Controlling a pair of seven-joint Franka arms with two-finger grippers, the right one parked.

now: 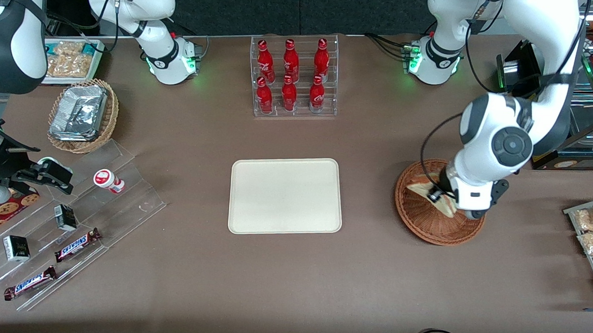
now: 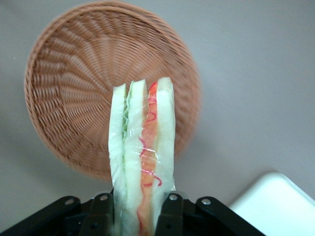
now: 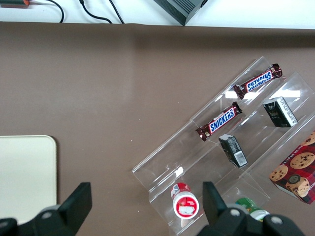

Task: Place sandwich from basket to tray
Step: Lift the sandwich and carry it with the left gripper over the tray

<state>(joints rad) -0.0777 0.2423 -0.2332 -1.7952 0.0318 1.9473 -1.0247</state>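
Note:
My left gripper (image 1: 443, 198) is shut on the sandwich (image 1: 431, 191), a wedge of pale bread in clear wrap with green and orange-red filling. It holds the sandwich above the round reddish-brown wicker basket (image 1: 418, 225), lifted off its floor. In the left wrist view the sandwich (image 2: 142, 147) stands between the two black fingers (image 2: 170, 214), with the basket (image 2: 64, 93) below it and nothing else in it. The cream tray (image 1: 285, 195) lies flat in the middle of the table, toward the parked arm's end from the basket; a corner of the tray shows in the left wrist view (image 2: 275, 204).
A clear rack of red bottles (image 1: 293, 77) stands farther from the camera than the tray. A tan basket of foil packs (image 1: 83, 114) and a clear stepped stand with snack bars (image 1: 72, 227) lie toward the parked arm's end. A metal tray of snack bags (image 1: 592, 236) is at the working arm's end.

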